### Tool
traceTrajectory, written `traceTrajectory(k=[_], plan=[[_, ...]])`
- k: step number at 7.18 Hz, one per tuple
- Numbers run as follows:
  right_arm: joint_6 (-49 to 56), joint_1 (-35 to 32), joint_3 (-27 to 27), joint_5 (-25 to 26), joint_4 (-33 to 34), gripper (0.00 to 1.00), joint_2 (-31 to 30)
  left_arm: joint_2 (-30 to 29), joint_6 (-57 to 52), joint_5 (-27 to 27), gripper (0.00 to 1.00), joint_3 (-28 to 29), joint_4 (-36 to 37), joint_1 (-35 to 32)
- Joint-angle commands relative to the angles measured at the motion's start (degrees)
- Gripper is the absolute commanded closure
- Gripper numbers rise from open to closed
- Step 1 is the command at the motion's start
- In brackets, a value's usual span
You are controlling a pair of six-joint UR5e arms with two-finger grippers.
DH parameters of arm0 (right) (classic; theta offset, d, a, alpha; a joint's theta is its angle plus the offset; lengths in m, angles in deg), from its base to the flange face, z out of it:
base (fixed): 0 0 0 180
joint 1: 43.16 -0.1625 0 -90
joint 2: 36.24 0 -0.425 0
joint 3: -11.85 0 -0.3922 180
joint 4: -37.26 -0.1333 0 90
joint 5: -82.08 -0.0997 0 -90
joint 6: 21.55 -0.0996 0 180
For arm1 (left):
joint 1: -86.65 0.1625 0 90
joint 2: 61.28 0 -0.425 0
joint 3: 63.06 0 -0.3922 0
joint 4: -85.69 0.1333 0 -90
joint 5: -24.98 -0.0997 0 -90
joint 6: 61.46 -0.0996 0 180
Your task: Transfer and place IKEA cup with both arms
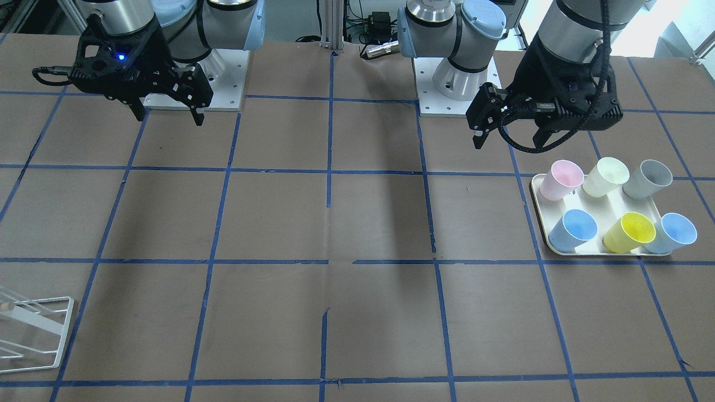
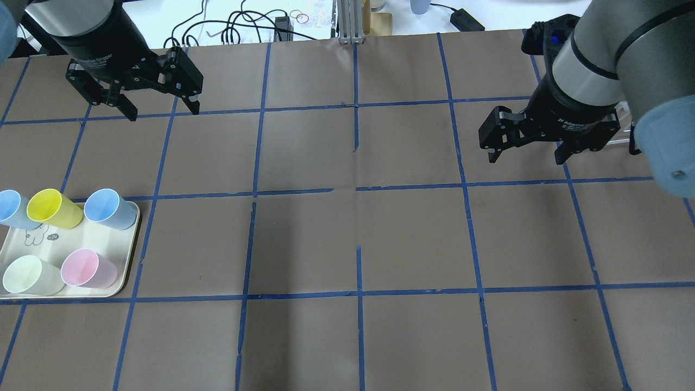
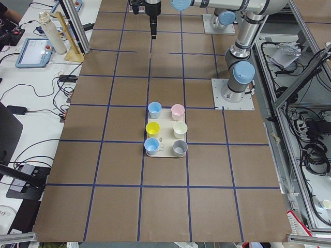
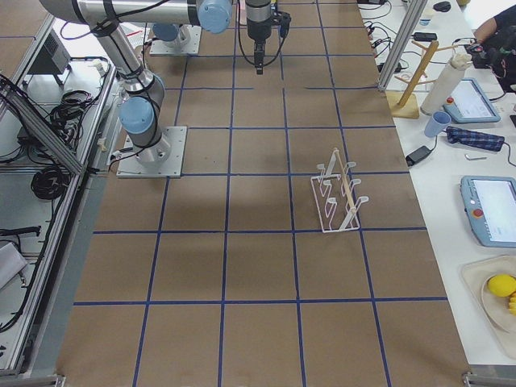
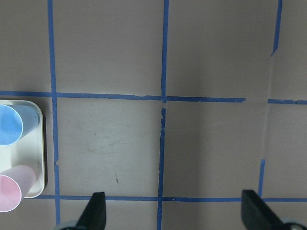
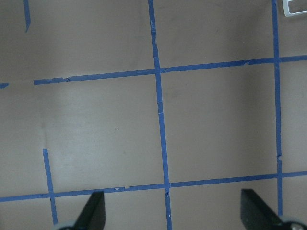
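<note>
Two pale blue IKEA cups (image 1: 574, 230) (image 1: 673, 233) stand upright on a cream tray (image 1: 539, 215), with a yellow cup (image 1: 630, 231) between them. In the overhead view they are at the far left (image 2: 108, 209) (image 2: 13, 209). One blue cup (image 5: 9, 124) shows at the left edge of the left wrist view. My left gripper (image 1: 508, 134) (image 2: 163, 113) is open and empty, high above the table, beside the tray, toward the middle of the table. My right gripper (image 1: 167, 117) (image 2: 525, 160) is open and empty over bare table on the other side.
The tray also holds a pink cup (image 1: 561, 178), a cream cup (image 1: 606, 176) and a grey cup (image 1: 648, 178). A white wire rack (image 1: 33, 329) (image 4: 339, 197) stands well in from the table's far edge on my right side. Blue tape lines grid the brown table.
</note>
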Motion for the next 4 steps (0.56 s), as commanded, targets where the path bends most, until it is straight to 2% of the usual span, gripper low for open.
traceTrajectory(k=[1,4], plan=[[0.0,0.0,0.1,0.2,-0.4,0.00,0.0,0.0,-1.4,-0.4,0.00,0.1,0.5,-0.2],[0.0,0.0,0.1,0.3,-0.5,0.00,0.0,0.4,-1.5,-0.1,0.00,0.1,0.4,-0.3]])
